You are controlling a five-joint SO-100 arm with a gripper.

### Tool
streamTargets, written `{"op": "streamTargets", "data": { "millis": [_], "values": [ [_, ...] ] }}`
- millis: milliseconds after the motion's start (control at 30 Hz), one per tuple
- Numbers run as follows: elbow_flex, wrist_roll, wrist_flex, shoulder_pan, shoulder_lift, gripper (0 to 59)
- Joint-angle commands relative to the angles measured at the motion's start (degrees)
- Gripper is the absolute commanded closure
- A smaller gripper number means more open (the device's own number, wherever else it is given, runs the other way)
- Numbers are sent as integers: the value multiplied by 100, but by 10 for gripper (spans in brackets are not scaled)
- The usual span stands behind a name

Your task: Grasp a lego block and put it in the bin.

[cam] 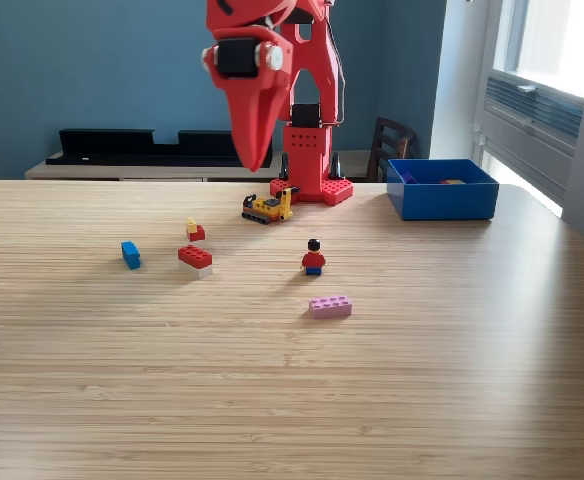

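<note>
My red gripper (253, 160) hangs high above the table's far middle, its jaws together and pointing down with nothing in them. Loose lego pieces lie below on the wooden table (272, 400): a pink flat block (330, 306), a red block (195, 257), a blue block (130, 254), a small red and yellow piece (194, 231), a minifigure (313, 257) and a yellow toy bulldozer (269, 208). The blue bin (442, 190) stands at the far right in the exterior view, with small pieces inside.
The arm's red base (310, 165) is fixed at the table's far edge. Behind it stand a dark chair (390, 148), a low shelf and a blue wall. A window is at the right.
</note>
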Motion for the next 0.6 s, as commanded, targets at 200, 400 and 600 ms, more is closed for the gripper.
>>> {"op": "streamTargets", "data": {
  "millis": [200,400,600],
  "values": [
    [1072,255,-686,932,62,518],
    [1494,264,-835,984,141,398],
    [1907,343,-861,940,149,382]
  ]
}}
